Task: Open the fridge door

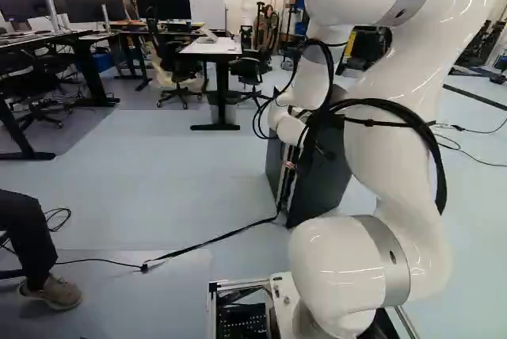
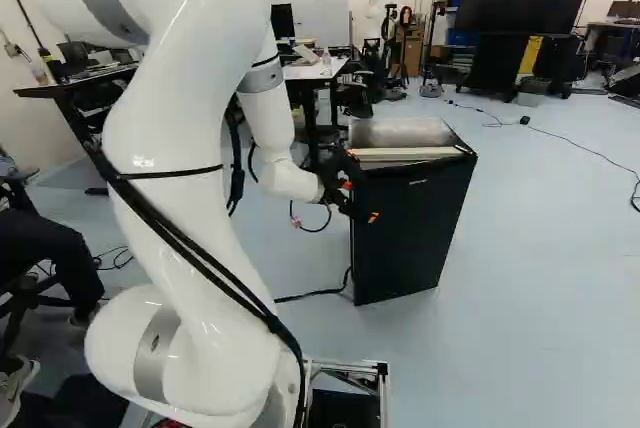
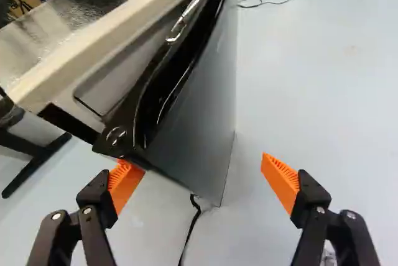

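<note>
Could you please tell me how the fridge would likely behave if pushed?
The fridge looks like a rigid box, so it probably won't flex. The floor looks smooth, so a low push may slide it, while one high on its upright front might rock it.

the wrist view cuts off the fridge [image 3: 202, 114]

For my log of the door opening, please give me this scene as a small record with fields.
appliance: black mini fridge
on top: silvery covering
door: not wide open; shut or slightly ajar, cannot tell
gripper: open, nothing gripped
first orange pad: at the door's upper corner; contact unclear
second orange pad: out beyond the door's front face
floor: black cable near fridge foot
</note>
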